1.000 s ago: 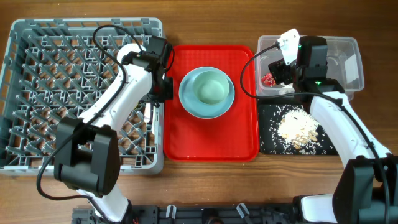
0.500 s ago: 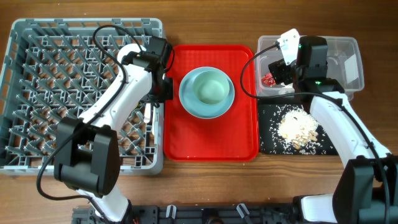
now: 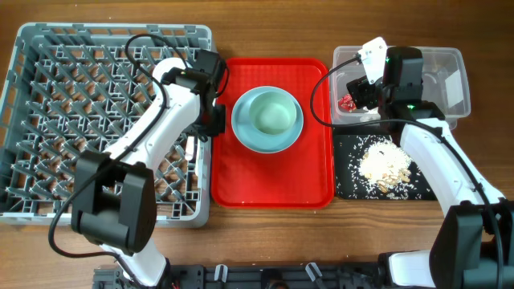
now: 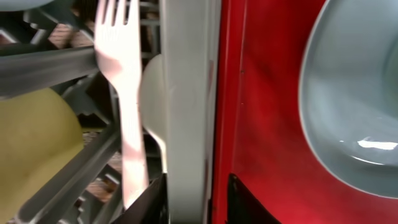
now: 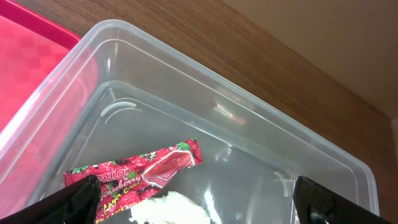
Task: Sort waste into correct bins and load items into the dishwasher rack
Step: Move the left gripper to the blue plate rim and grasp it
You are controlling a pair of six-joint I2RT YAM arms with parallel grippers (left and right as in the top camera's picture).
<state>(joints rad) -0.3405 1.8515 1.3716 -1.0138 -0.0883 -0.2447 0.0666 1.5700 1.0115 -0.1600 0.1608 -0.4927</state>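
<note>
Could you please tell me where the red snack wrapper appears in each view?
Overhead: wrapper at the left end of the clear tub, upper right.
Left wrist: not in it.
Right wrist: wrapper at lower left, on the tub's floor.
Shared landmark: the red tray, seen in all three views.

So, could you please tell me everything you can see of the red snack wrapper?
The snack wrapper is a small, glossy red sachet with white lettering and darker printing, crimped at its end. It lies flat and slantwise on the floor of the clear tub, its lower edge against the crumpled white napkin.
</note>
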